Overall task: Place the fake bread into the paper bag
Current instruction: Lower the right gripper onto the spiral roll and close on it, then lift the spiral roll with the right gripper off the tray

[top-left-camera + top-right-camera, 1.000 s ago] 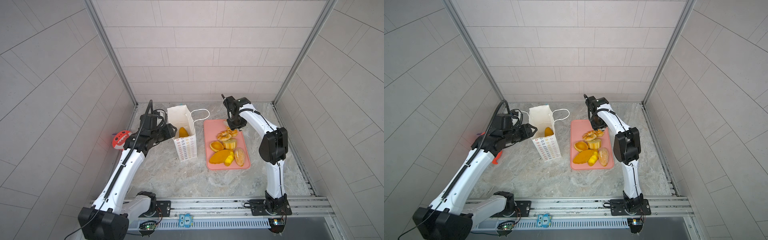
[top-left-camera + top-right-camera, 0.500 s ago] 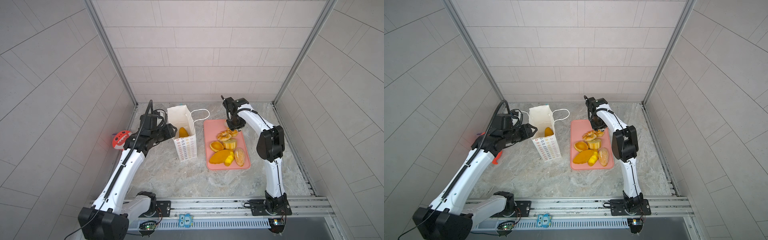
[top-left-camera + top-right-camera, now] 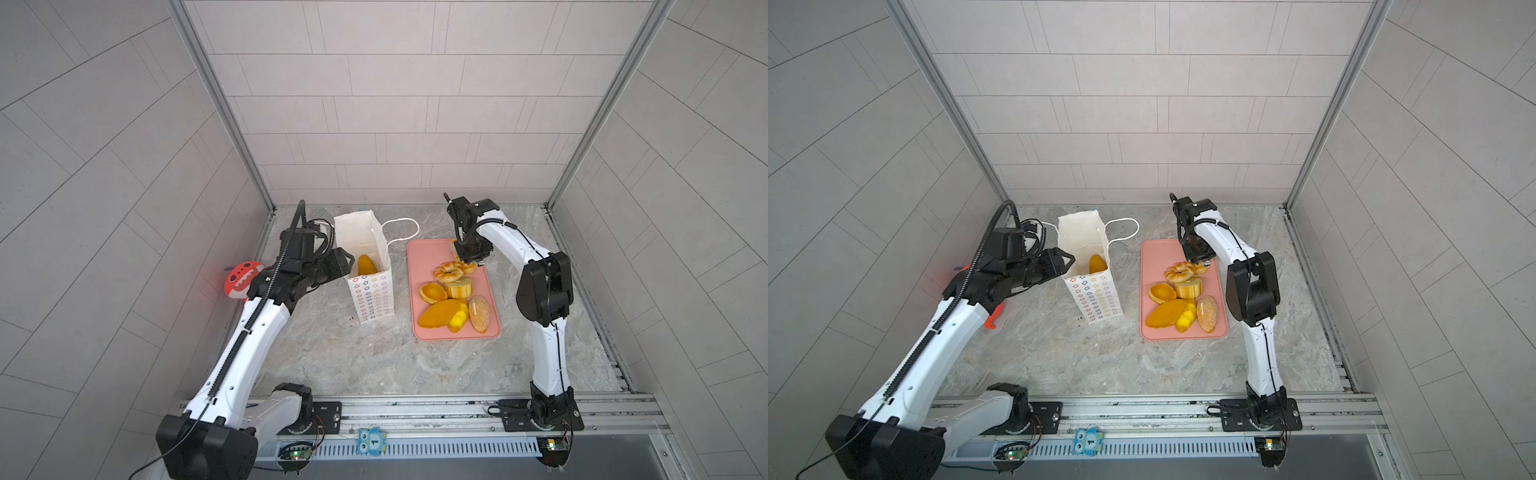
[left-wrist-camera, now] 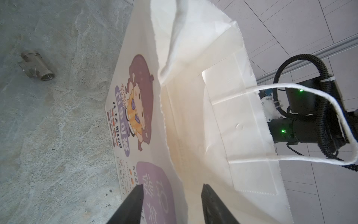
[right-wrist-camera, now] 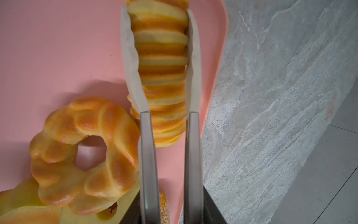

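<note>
Right gripper (image 5: 157,29) clamped on ridged loaf (image 5: 164,93), at the tray's (image 3: 422,257) one o'clock corner. Left gripper (image 4: 171,195) jaws apart, straddling paper bag (image 4: 222,126) rim, nine o'clock of tray.

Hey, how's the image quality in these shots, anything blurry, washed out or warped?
Right wrist view: the ridged loaf goes soft at its far end, while the twisted ring is sharper and casts a soft shadow on the pink tray. Left wrist view: the paper bag is washed out near its rim. Both top views: the wall tiles look slanted by the wide-angle perspective, their lines straight; light is even, shadows faint.
</note>
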Controlling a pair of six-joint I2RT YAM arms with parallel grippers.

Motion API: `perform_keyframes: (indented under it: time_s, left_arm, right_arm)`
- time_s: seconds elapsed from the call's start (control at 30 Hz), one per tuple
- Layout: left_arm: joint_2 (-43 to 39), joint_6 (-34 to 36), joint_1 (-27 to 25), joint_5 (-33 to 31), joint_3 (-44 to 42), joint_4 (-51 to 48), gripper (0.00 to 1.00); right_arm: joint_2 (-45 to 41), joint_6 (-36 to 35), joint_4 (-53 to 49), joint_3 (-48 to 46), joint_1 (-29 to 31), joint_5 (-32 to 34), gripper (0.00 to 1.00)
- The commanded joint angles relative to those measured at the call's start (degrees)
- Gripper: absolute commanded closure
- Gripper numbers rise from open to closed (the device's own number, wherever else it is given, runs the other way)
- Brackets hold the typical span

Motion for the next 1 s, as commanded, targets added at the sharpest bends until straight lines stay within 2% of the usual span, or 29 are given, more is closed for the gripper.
perform_keyframes:
  time_s: [0.0, 0.97]
  left_arm:
    - [-0.93, 0.05, 0.18, -0.64, -0.59, -0.21, 0.45]
    - [-0.39, -0.5, 0.18, 0.0, 1.2, -0.24, 0.48]
  right_arm:
    - [-3.54, 0.42, -0.37, 0.45, -0.27, 0.74, 0.63]
    - [-11.28, 2.09, 1.12, -0.07, -0.61, 5.29, 0.66]
